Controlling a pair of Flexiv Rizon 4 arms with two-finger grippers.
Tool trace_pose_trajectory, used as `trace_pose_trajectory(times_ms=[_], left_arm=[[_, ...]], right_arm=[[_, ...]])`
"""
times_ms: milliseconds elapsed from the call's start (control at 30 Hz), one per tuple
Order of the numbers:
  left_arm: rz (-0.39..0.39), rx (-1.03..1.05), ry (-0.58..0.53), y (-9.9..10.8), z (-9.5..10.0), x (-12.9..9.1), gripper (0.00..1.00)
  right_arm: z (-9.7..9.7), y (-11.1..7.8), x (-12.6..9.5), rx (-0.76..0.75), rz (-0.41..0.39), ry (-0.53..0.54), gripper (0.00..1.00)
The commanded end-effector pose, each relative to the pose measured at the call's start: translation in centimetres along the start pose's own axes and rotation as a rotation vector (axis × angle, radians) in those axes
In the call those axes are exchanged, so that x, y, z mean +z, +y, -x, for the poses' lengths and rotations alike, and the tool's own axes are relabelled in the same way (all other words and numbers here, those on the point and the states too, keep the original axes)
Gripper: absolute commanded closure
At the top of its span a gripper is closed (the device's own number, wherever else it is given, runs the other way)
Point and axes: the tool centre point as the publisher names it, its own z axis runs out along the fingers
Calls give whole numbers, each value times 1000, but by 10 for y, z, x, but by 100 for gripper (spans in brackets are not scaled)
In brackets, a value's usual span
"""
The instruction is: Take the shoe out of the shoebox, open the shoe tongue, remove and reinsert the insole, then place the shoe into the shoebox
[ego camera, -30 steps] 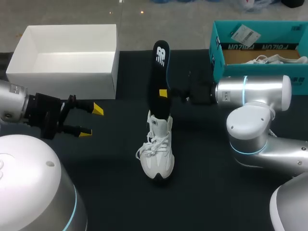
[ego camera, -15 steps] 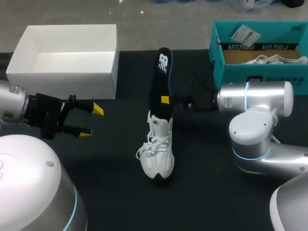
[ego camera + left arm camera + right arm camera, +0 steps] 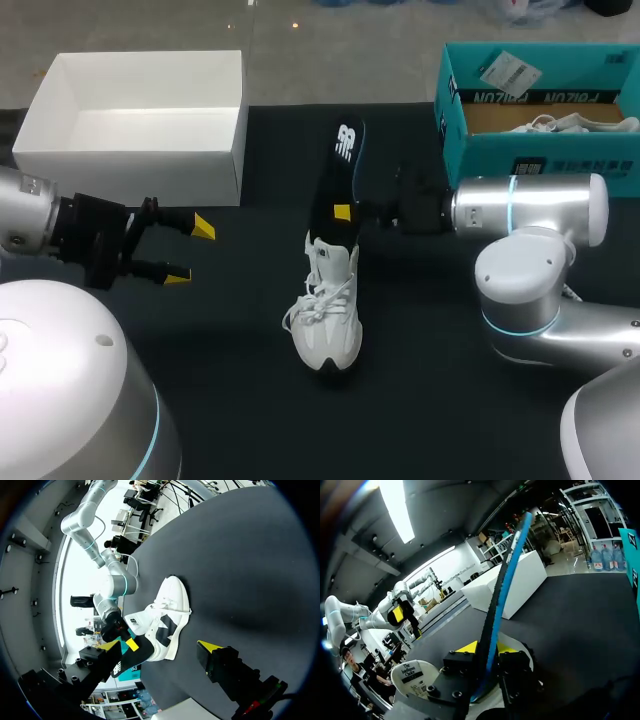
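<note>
a dark, matte table (image 3: 450, 400) is filling most of the scene, with a white shoe (image 3: 328, 310) sitting upright near its middle, toe pointing to the near edge. a black insole (image 3: 338, 180) is standing up out of the shoe's opening, leaning toward the far right, blue along its edge. the right gripper (image 3: 343, 213) is coming in from the right and pinching the insole low down, its fingers closed against both faces, one yellow tip showing in front. the left gripper (image 3: 191, 252) is hanging over bare table well to the left of the shoe, fingers spread wide and gripping nothing. an open white box (image 3: 130, 175) is sitting at the far left, and a teal shoebox (image 3: 540, 155) at the far right.
</note>
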Motion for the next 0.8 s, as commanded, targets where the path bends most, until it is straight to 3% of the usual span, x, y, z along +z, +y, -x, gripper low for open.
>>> trace_pose_trajectory(times_ms=[33, 67, 100, 133, 200, 233, 800], left_arm=[[1, 0, 5, -1, 1, 0, 0], [1, 0, 5, -1, 1, 0, 0], [1, 0, 5, -1, 1, 0, 0], [1, 0, 5, -1, 1, 0, 0], [1, 0, 5, -1, 1, 0, 0], [1, 0, 5, -1, 1, 0, 0], [1, 0, 5, -1, 1, 0, 0]], right_arm=[[-4, 16, 5, -24, 17, -1, 24], [-4, 20, 6, -28, 19, -1, 29], [-4, 24, 7, -33, 19, -2, 43], [-4, 27, 7, -39, 22, -4, 51], [-1, 29, 8, -47, 23, -8, 62], [-1, 29, 9, -49, 25, -12, 100], [-4, -16, -1, -80, -56, -28, 100]])
